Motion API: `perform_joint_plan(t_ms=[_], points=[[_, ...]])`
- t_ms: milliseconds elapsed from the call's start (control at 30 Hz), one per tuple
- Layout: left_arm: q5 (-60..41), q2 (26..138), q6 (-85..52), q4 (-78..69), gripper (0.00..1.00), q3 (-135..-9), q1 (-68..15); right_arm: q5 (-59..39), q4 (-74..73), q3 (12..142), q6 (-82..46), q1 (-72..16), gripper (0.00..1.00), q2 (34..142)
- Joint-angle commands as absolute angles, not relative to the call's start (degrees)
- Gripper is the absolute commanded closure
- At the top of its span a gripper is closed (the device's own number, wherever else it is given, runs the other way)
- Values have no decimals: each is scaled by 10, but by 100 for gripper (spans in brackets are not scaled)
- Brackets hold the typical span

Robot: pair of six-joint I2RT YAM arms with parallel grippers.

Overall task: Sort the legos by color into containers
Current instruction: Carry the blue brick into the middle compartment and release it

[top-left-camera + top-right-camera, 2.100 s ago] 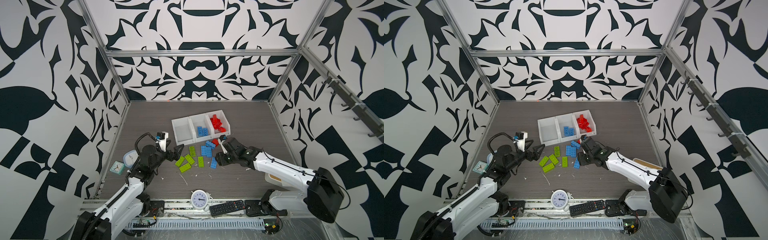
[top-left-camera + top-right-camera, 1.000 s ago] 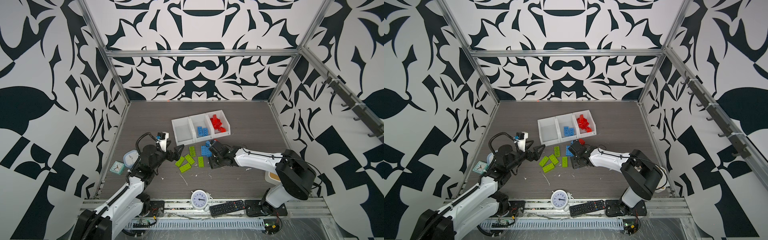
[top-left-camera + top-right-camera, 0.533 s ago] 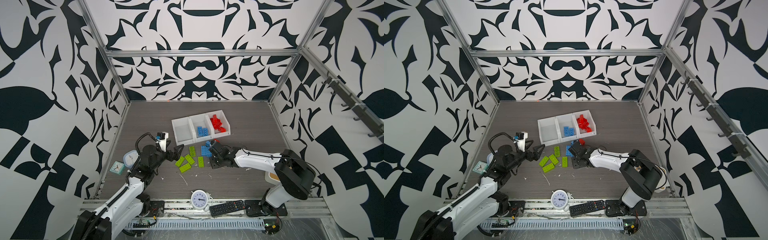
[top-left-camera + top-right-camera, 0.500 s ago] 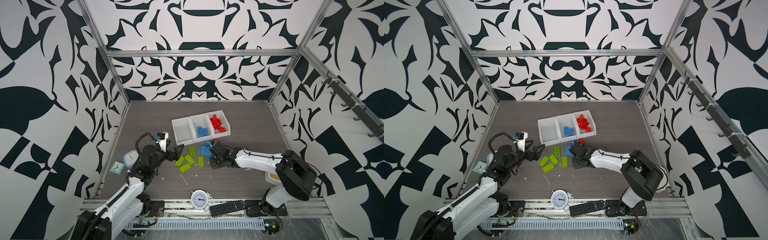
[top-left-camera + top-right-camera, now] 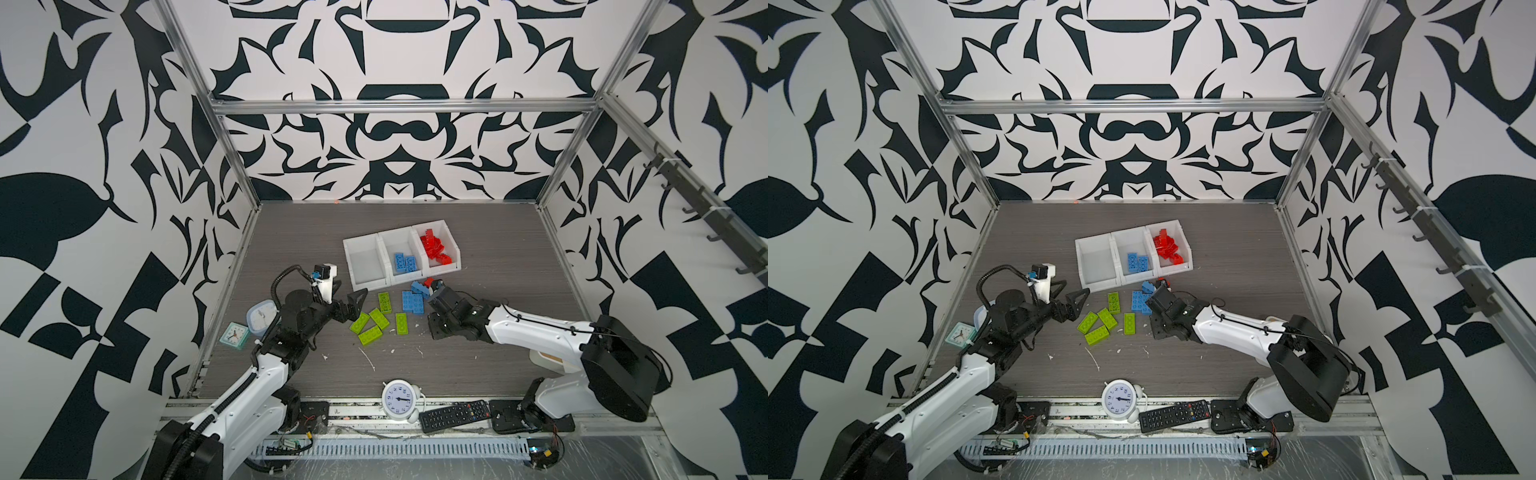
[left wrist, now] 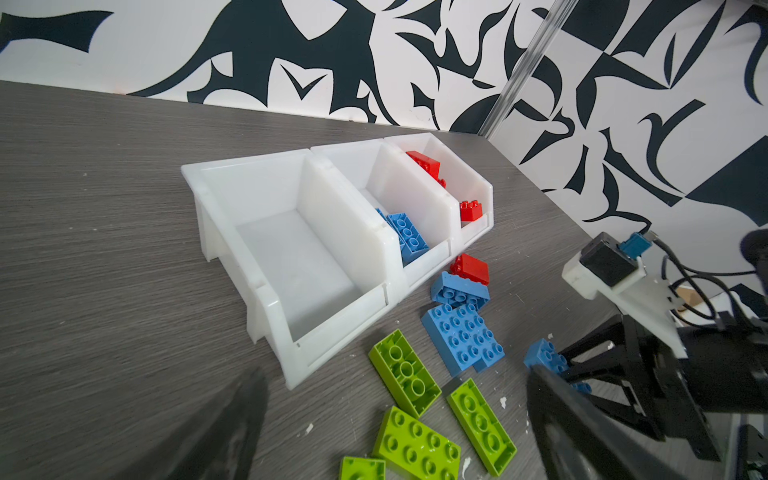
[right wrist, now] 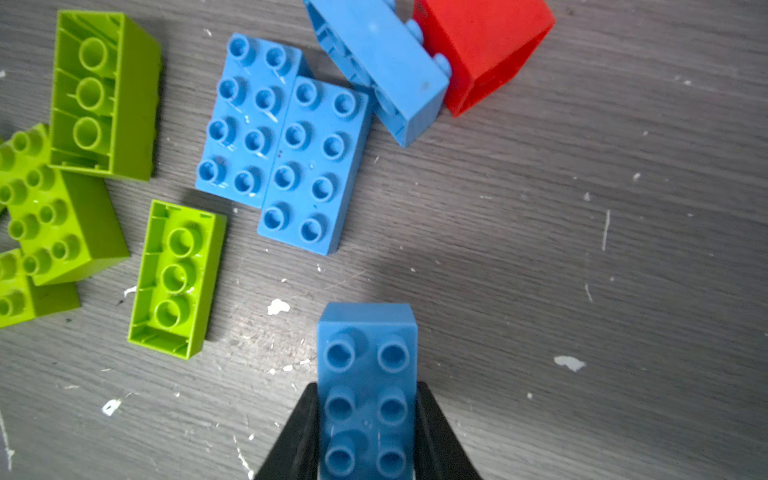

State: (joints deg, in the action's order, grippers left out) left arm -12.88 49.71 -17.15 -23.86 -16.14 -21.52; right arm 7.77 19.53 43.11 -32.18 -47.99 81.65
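Right wrist view puts the right gripper point(image 7: 365, 415) nearest, its two black fingers point(image 7: 299, 432) pinched narrow on the long sides of a blue brick point(image 7: 365, 365), studs up. Whether the brick is clear of the table point(image 7: 582, 249) cannot be told. Past it lie two loose blue bricks point(image 7: 286, 141), touching side by side with studs up. Beyond them a tilted blue brick point(image 7: 386, 70) leans against a red brick point(image 7: 486, 45). Off to one side are lime green bricks point(image 7: 174, 278), some with the hollow side up. In both top views five of them form a loose cluster, and the left gripper point(image 5: 350, 306) hangs just beside it with jaws spread wide, holding nothing. Farthest back stand the containers point(image 5: 374, 286), three white bins in a row. The left-end bin point(image 5: 363, 266) is bare, the middle bin point(image 5: 390, 245) holds a blue pair point(image 5: 405, 262), and the right-end bin point(image 5: 453, 245) holds a red heap point(image 5: 434, 249).
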Motion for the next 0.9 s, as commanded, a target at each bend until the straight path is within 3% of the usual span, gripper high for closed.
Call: perform_joint_plan(t_ms=[0,433,867], points=[[-123,484,-175,-226,0,-169,-216,91,213,445,-321,-482,73,791],[-122,486,-175,-227,0,-169,-217,104,279,583,-240,-474,77,745],[-117,484,-176,-226,0,-168,-216,43,273,819,-129,-404,78,883]])
